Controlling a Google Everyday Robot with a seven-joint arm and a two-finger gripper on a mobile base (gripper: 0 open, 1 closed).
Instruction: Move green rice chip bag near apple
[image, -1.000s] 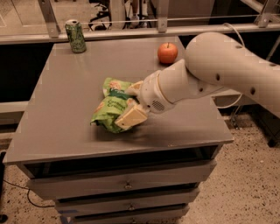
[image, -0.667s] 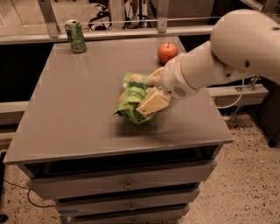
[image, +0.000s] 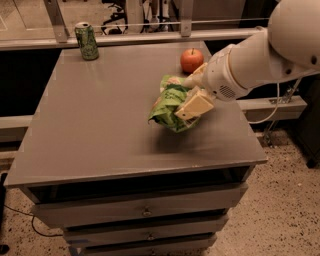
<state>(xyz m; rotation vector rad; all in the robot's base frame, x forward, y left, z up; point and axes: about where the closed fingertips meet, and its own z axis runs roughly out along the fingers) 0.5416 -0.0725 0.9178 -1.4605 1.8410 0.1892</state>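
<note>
The green rice chip bag, a crinkly light-green pouch, hangs in my gripper a little above the grey table top, right of its middle. The cream fingers are shut on the bag's right side. The red-orange apple stands on the table at the back right, a short way behind and to the right of the bag. My white arm reaches in from the right and passes just in front of the apple.
A green drink can stands at the table's back left corner. A railing runs behind the table. Drawers sit below the top. The table's right edge is close to the arm.
The gripper has carried the bag to the right and towards the back, lifted off the table and closer to the apple. The apple and can have not moved.
</note>
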